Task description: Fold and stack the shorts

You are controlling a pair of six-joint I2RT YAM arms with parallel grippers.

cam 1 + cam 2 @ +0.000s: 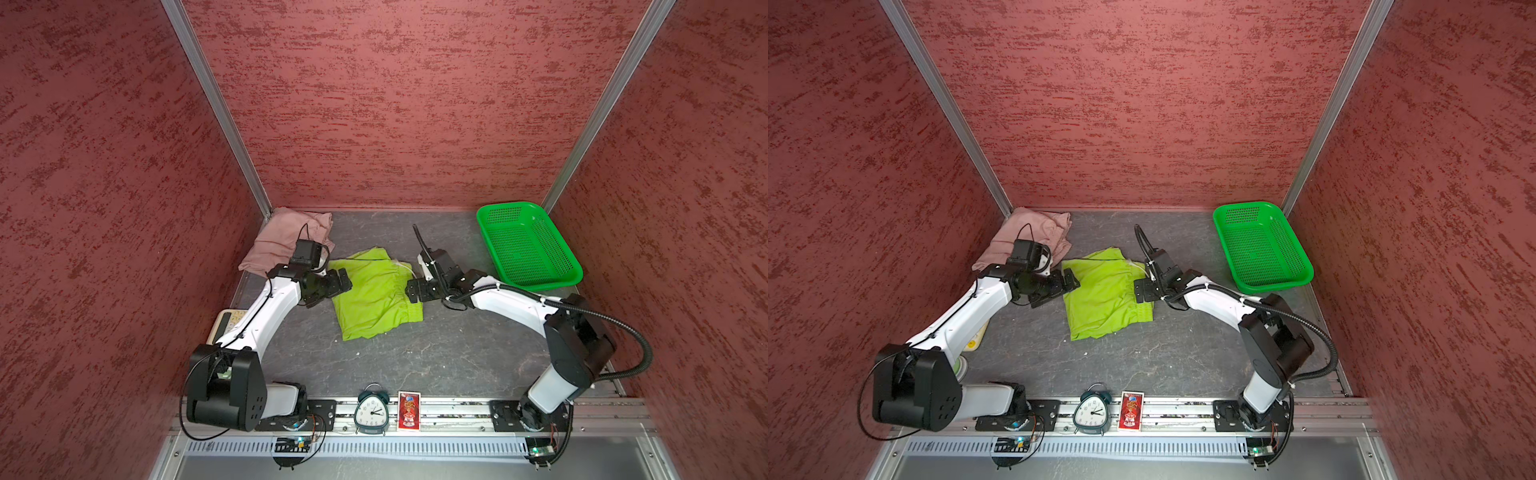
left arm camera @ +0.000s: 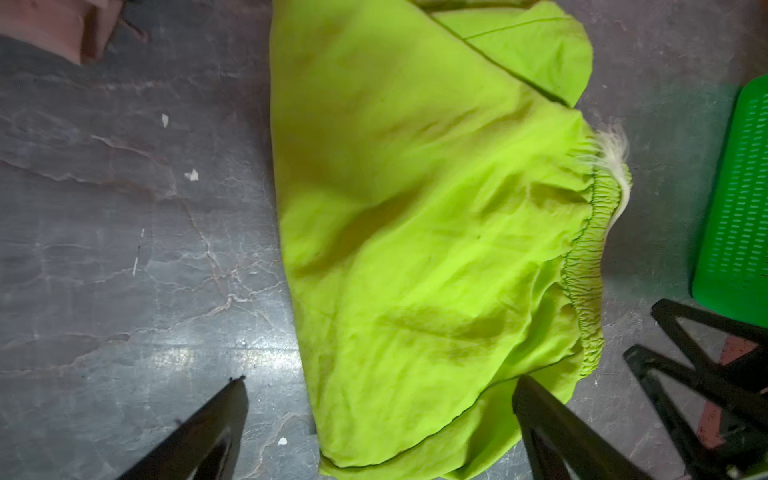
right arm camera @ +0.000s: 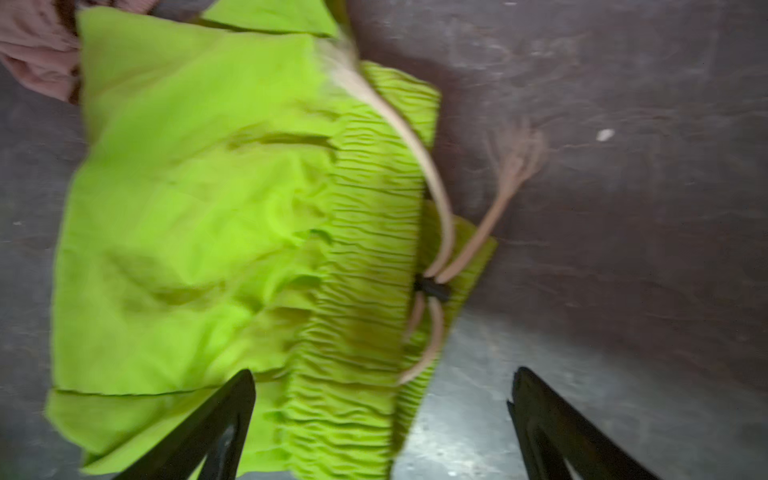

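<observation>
Lime green thin-fabric shorts (image 1: pixel 374 295) lie mid-table between both grippers; waistband faces right gripper (image 3: pixel 381 374), opposite edge faces left gripper (image 2: pixel 378 386); both jaws spread wide, empty; dusty pink fabric shorts (image 1: pixel 286 239) lie in the far-left corner, nearer the left arm.

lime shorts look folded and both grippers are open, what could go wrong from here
The loose drawstring trails off the waistband beside the right gripper and could snag a finger. The lime shorts lie unevenly, one layer poking out at the far end, so lifting them may undo the fold.
</observation>
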